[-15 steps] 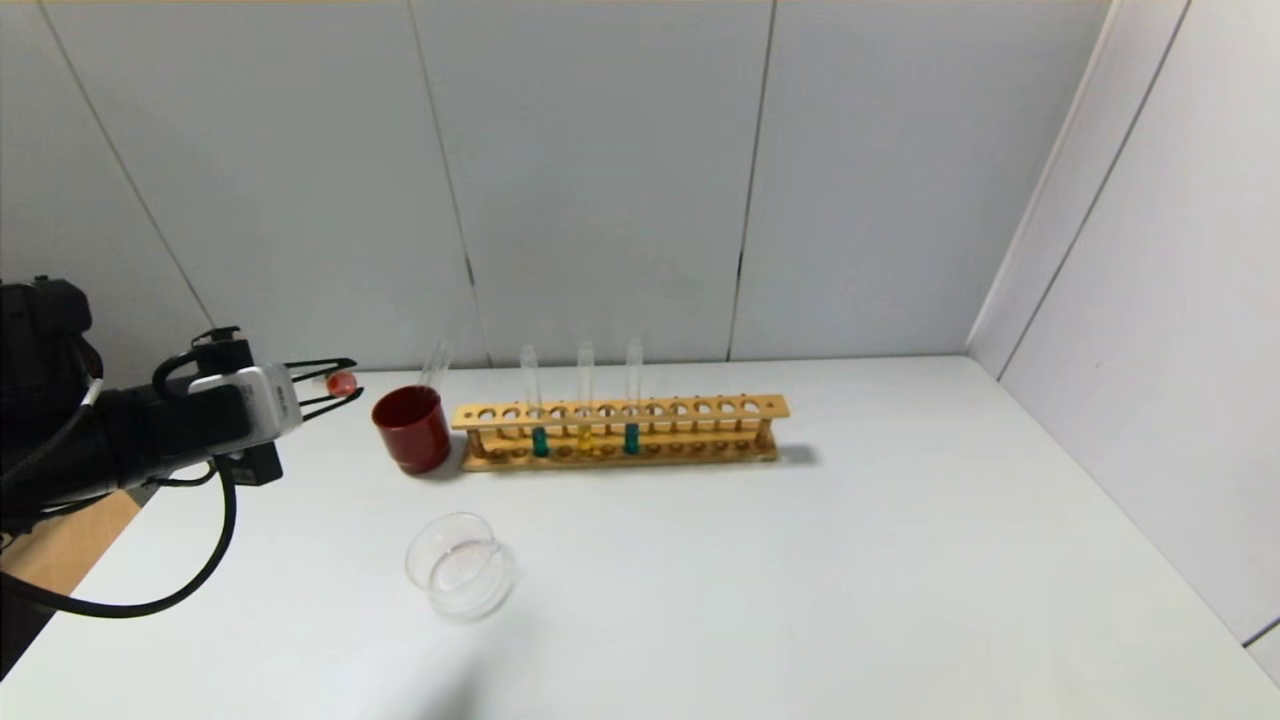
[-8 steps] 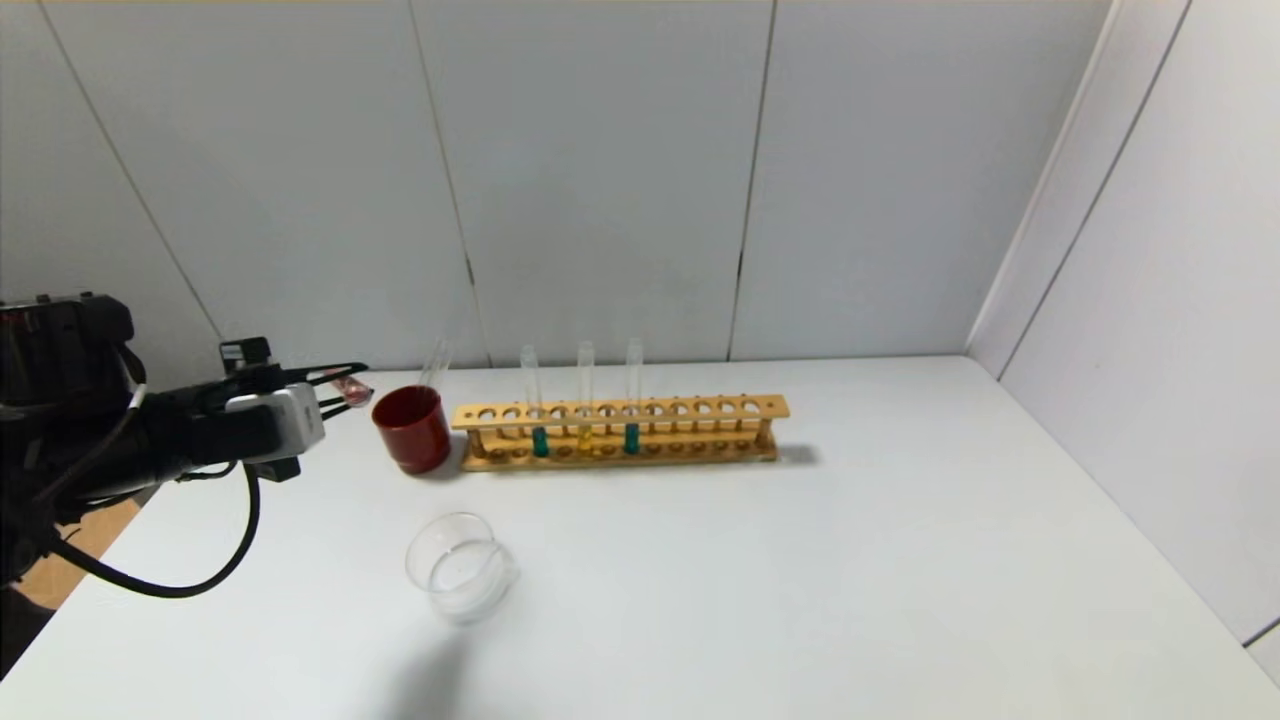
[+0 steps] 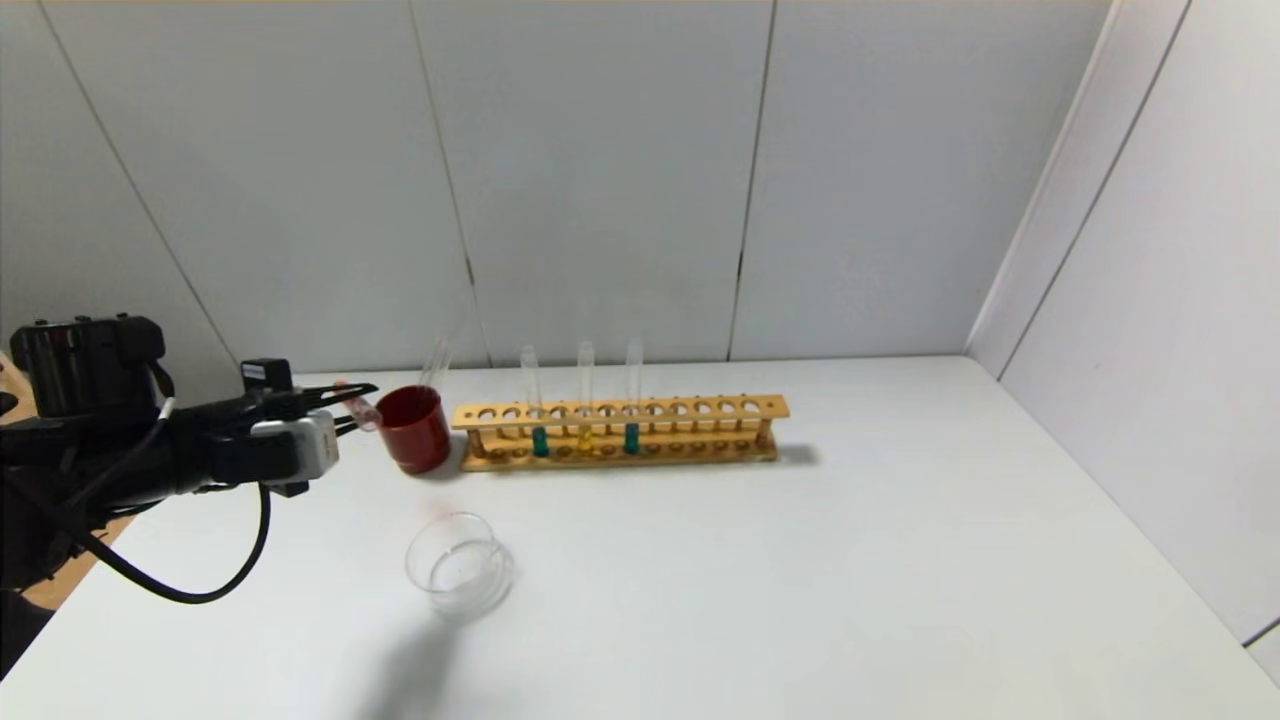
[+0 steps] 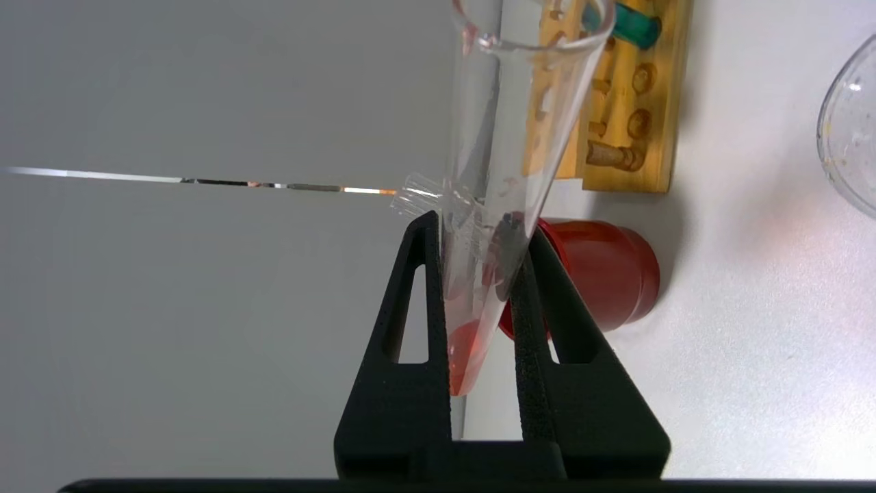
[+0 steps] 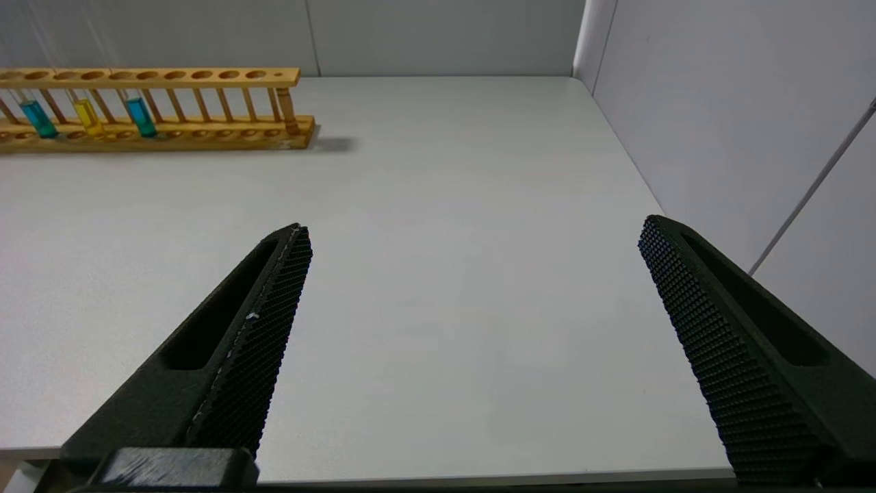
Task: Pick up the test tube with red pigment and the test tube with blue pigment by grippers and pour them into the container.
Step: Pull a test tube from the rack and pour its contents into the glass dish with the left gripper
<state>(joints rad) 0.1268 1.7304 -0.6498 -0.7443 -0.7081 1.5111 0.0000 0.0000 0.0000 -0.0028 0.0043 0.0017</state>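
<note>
Left hand (image 4: 479,274) is clamped on the slim clear glass test tube with red pigment (image 4: 493,205), gripped low on the body, just above the short column of orange-red liquid pooled at the closed end. Tube is close to level, probably so nothing runs out before it reaches the dish. In the head view the left hand (image 3: 352,402) sits at the far left of the worktop, just left of the dark red opaque cup (image 3: 413,428), and the small round clear glass container (image 3: 458,574) is nearer and to the right of it, well apart, so the pour isn't lined up yet. Light wooden tube rack (image 3: 620,430) stands right of the cup along the far side. It holds three upright tubes: teal-green, yellow, then the slim glass test tube with blue pigment (image 3: 631,438), still racked and upright, presumably waiting for the other arm. Right hand (image 5: 472,287) is spread wide and empty, hanging over bare worktop at the near right, looks parked. Worktop (image 3: 850,560) is plain matte white, boxed in by pale grey panelled walls (image 3: 600,180) at the far side and on the right.
</note>
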